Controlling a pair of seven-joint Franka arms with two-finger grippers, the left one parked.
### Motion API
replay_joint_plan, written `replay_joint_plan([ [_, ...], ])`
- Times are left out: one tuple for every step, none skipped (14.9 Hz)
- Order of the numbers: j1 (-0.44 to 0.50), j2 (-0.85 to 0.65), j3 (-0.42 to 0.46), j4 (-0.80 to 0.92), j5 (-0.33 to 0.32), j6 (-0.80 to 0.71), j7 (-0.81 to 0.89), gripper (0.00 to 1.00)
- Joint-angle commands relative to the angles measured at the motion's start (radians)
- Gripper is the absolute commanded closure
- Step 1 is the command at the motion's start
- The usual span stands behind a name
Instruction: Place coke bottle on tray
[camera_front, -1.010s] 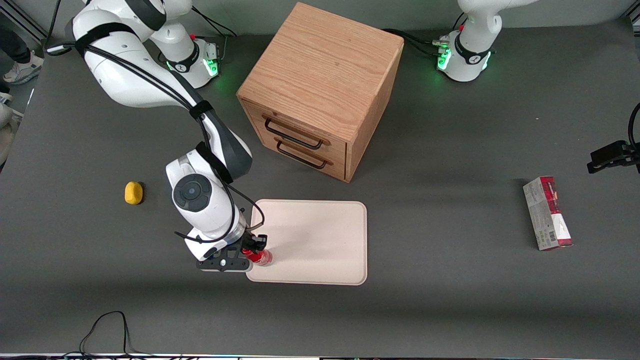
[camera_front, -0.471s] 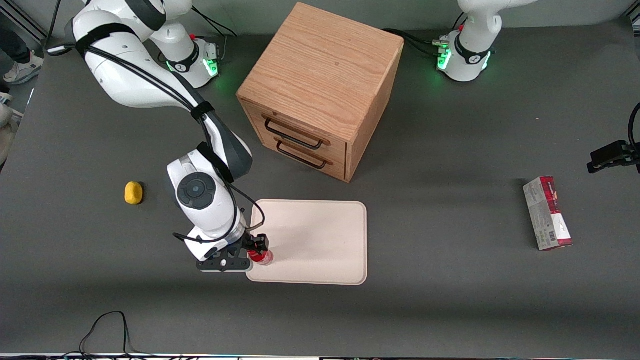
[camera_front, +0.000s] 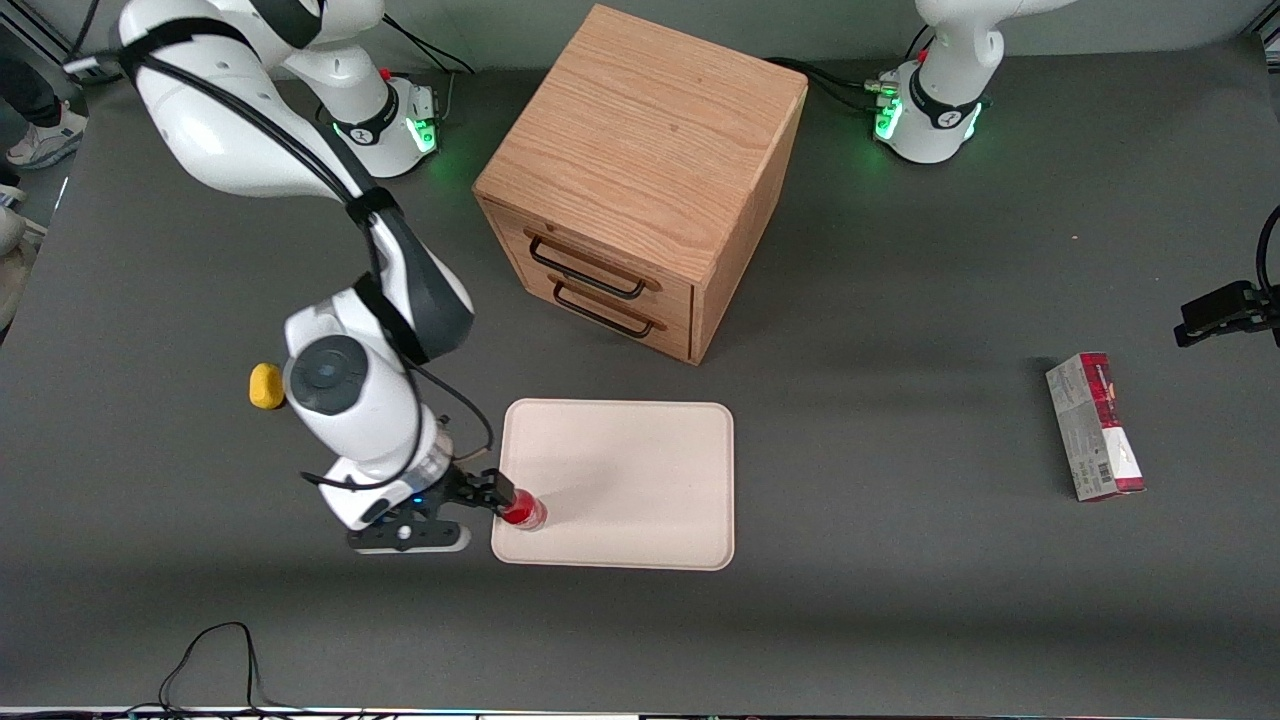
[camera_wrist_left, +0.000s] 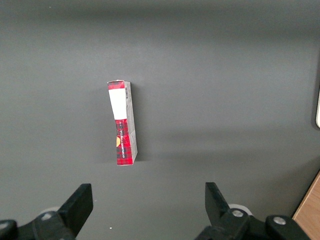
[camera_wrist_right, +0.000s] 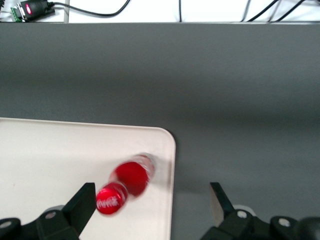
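The coke bottle (camera_front: 523, 512), small and red with a red cap, stands on the cream-white tray (camera_front: 620, 480), in the corner nearest the front camera at the working arm's end. My right gripper (camera_front: 468, 503) is open and hangs well above that tray edge. In the right wrist view the bottle (camera_wrist_right: 131, 178) is blurred. Its cap leans toward one finger (camera_wrist_right: 84, 201), close to it or touching it. The gripper (camera_wrist_right: 150, 205) holds nothing, and its other finger is over bare table off the tray (camera_wrist_right: 50, 150).
A wooden drawer cabinet (camera_front: 640, 180) stands farther from the front camera than the tray. A yellow lump (camera_front: 265, 386) lies beside my arm toward the working arm's end. A red-and-grey carton (camera_front: 1095, 425) lies toward the parked arm's end and also shows in the left wrist view (camera_wrist_left: 123, 123).
My gripper has opened and let go of the bottle. The arm has risen a little. The bottle stays on the tray corner.
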Motion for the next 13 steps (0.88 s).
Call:
replay_joint_plan([
  [-0.002, -0.155, -0.036, -0.092, 0.039, -0.109, -0.037, 0.0],
  [-0.002, -0.199, -0.054, -0.111, 0.065, -0.164, -0.048, 0.0],
  [0.0, -0.257, -0.083, -0.152, 0.108, -0.191, -0.052, 0.0],
  [0.0, -0.325, -0.12, -0.213, 0.147, -0.193, -0.072, 0.0],
  [-0.006, -0.392, -0.149, -0.278, 0.179, -0.197, -0.127, 0.0],
  [-0.007, -0.457, -0.184, -0.342, 0.208, -0.2, -0.197, 0.0],
  [-0.007, -0.514, -0.232, -0.387, 0.233, -0.222, -0.256, 0.0],
  [-0.005, -0.555, -0.275, -0.413, 0.25, -0.258, -0.3, 0.0],
  [-0.005, -0.589, -0.307, -0.418, 0.254, -0.31, -0.331, 0.0],
  [-0.005, -0.617, -0.342, -0.418, 0.254, -0.368, -0.365, 0.0],
  [-0.003, -0.646, -0.376, -0.421, 0.254, -0.41, -0.406, 0.0],
  [0.001, -0.677, -0.411, -0.436, 0.259, -0.43, -0.429, 0.0],
  [0.006, -0.715, -0.43, -0.467, 0.265, -0.43, -0.425, 0.0],
])
